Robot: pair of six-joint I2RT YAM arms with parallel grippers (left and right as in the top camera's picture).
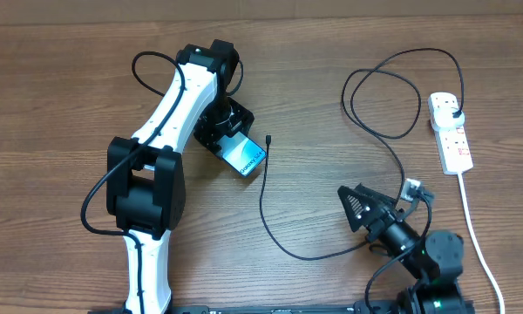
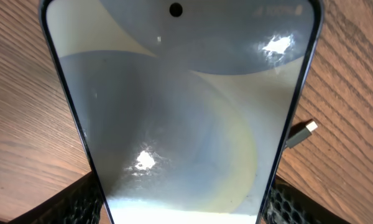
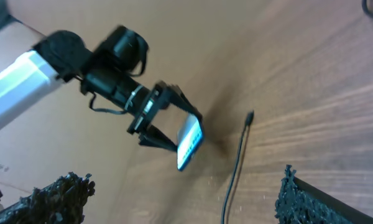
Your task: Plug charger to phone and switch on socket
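My left gripper [image 1: 229, 139] is shut on the phone [image 1: 246, 156], its lit blue screen tilted up off the table. The phone [image 2: 180, 106] fills the left wrist view, and it shows small in the right wrist view [image 3: 189, 141]. The charger cable [image 1: 266, 209] is thin and black; its connector tip [image 1: 269, 139] lies on the table just right of the phone, not touching it, and also shows in the wrist views [image 2: 303, 132] [image 3: 249, 116]. Its plug [image 1: 454, 113] sits in the white socket strip [image 1: 451, 133] at the far right. My right gripper [image 1: 359, 208] is open and empty, low right.
The cable loops widely [image 1: 383, 96] across the upper right of the table. The strip's thick white cord [image 1: 475, 231] runs down the right side, past my right arm. Bare wood lies between the phone and my right gripper.
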